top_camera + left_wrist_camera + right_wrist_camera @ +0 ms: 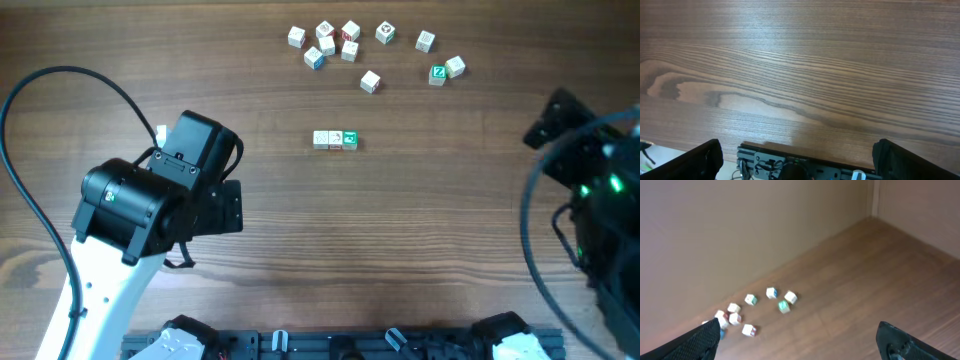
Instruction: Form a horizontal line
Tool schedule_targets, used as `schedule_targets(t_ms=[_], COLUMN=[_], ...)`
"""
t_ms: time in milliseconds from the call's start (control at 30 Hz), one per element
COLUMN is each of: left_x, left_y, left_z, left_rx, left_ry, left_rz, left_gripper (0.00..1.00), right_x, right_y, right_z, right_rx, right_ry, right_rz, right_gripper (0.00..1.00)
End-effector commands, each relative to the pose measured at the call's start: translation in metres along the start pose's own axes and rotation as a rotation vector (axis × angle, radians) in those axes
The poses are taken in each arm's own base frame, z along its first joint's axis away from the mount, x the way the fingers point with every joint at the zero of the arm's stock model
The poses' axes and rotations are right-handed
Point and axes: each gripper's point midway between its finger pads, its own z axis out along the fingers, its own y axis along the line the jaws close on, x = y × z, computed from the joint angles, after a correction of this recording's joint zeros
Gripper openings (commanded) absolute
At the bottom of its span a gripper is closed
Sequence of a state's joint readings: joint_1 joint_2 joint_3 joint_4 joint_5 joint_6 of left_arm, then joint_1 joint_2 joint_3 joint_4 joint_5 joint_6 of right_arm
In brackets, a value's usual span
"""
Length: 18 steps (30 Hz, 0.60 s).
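Observation:
The horizontal line (335,140) lies mid-table in the overhead view: three tiny cubes touching edge to edge, two white-faced on the left, one green-faced on the right. Several loose letter cubes (349,45) lie scattered behind it; some also show in the right wrist view (784,306). My left gripper (797,160) is open and empty, pulled back at the left front, far from the row. My right gripper (800,342) is open and empty, raised at the right edge. The row does not show in either wrist view.
A green-faced cube (437,73) and a white one (455,66) sit at the right end of the scatter. A black rail (340,345) runs along the front edge. A wall stands behind the cubes in the right wrist view (740,235).

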State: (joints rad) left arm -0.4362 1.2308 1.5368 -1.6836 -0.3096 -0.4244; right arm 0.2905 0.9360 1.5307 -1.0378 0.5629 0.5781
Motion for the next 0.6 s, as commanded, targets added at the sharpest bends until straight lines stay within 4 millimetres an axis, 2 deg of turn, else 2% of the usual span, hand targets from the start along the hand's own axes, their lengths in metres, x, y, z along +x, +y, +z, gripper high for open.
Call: schedule_targets(t_ms=[0,133,267,367,567], left_x=[0.000,0.000,0.000,0.000,0.000], left_y=[0.003,0.003,0.003,0.003,0.003], left_z=[-0.001,-0.001,-0.001,-0.001,-0.001], left_rx=[-0.006,-0.006,-0.006,-0.006,-0.006], left_ry=[-0.009,-0.009,-0.009,-0.009,-0.009], left_rz=[-0.007,-0.007,-0.007,-0.007,-0.007], left_gripper=[1.00,1.00,1.00,1.00,1.00], right_x=[0.001,0.029,0.058,0.076,0.106], right_y=[-0.024,-0.034,-0.033,-0.039,-0.040], right_z=[-0.012,-0.005,-0.006,-0.006,0.011], right_rx=[0.006,-0.117,-0.366,-0.436,-0.546], right_ry=[-0.094,-0.228,-0.469,-0.568,-0.694], right_rz=[0.059,0.155,0.131,0.134,0.174], right_gripper=[1.00,1.00,1.00,1.00,1.00])
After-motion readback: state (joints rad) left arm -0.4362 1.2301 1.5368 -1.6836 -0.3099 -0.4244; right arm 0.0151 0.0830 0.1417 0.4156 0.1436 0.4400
